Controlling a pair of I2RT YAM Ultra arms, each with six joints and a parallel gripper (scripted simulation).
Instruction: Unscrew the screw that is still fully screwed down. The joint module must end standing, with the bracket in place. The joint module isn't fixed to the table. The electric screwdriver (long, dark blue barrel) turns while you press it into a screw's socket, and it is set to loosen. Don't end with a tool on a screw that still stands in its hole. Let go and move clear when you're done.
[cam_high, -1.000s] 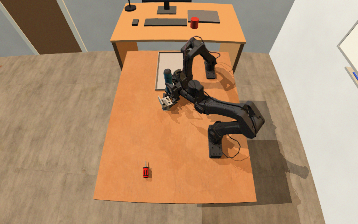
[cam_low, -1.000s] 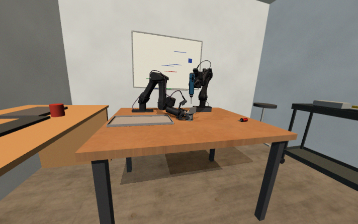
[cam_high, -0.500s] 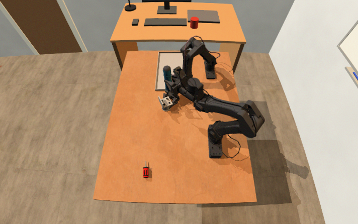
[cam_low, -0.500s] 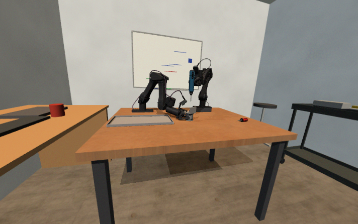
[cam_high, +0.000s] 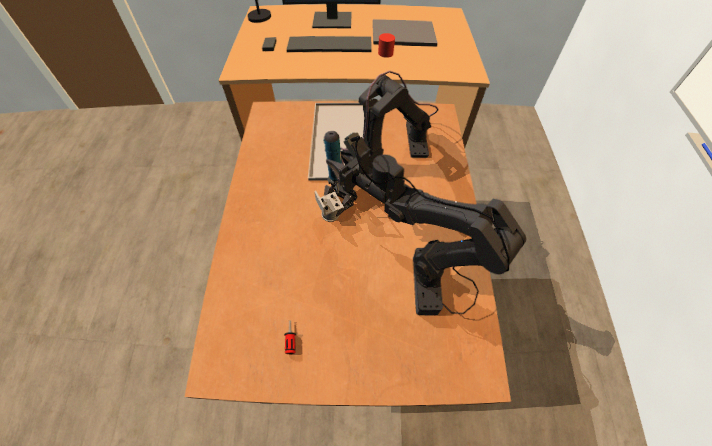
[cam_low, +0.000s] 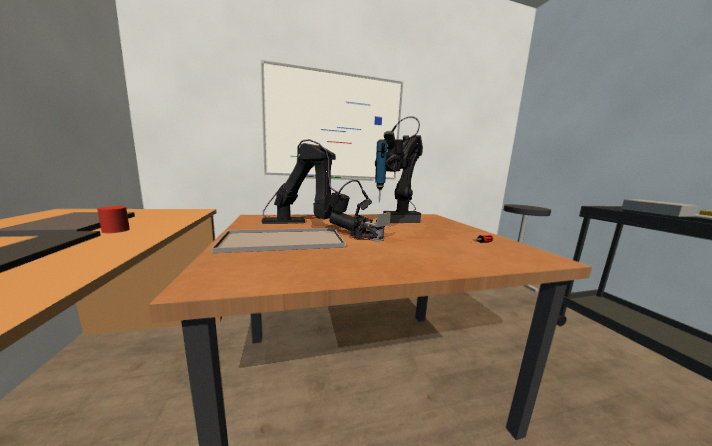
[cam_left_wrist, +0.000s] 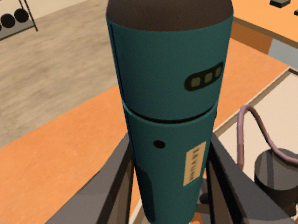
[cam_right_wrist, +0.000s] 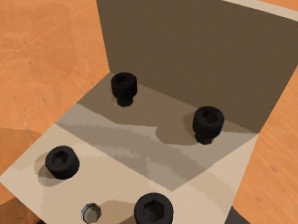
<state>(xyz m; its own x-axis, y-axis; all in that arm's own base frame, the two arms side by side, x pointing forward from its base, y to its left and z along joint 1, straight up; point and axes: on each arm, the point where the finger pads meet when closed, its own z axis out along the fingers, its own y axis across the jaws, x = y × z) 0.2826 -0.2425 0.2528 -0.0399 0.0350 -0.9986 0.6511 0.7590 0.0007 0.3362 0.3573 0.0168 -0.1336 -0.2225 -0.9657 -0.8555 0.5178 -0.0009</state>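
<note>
A whiteboard (cam_low: 299, 115) hangs on the pale wall behind the orange-brown surface (cam_high: 341, 341) (cam_low: 378, 265), and a desk (cam_high: 346, 68) (cam_low: 157, 246) with a red cup (cam_high: 386, 45) (cam_low: 113, 219) stands at one end.

The left gripper (cam_high: 338, 170) (cam_low: 385, 157) (cam_left_wrist: 169, 138) has its jaws partly open around the barrel of the electric screwdriver (cam_high: 332, 147) (cam_low: 380, 162) (cam_left_wrist: 167, 75), holding it upright in the air with its bit pointing down. In the exterior view the bit's tip is above the bracket (cam_high: 332, 201) (cam_low: 384, 220) (cam_right_wrist: 200, 55), apart from it.

The joint module (cam_high: 329, 216) (cam_low: 379, 234) is on the surface, near the tray (cam_high: 311, 157) (cam_low: 278, 249), with the bracket on top. The right gripper (cam_high: 341, 202) (cam_low: 367, 231) (cam_right_wrist: 137, 220) is low at the module, its jaws a little over half open; whether they grip it I cannot tell.

On the bracket, the two black screws by the upright plate, one (cam_right_wrist: 124, 86) and the other (cam_right_wrist: 208, 121), stand proud with their shanks showing. The nearer two, one (cam_right_wrist: 62, 162) and the other (cam_right_wrist: 153, 211), show mainly their heads; I cannot tell how deep they sit. A red screwdriver (cam_high: 290, 342) (cam_low: 485, 238) lies well apart on the surface.

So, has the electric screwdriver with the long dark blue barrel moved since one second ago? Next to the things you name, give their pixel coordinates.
Yes, upward: in the exterior view, the electric screwdriver (cam_high: 332, 149) (cam_low: 380, 162) (cam_left_wrist: 170, 110) now stands slightly higher against the whiteboard (cam_high: 698, 89) (cam_low: 299, 105).
</note>
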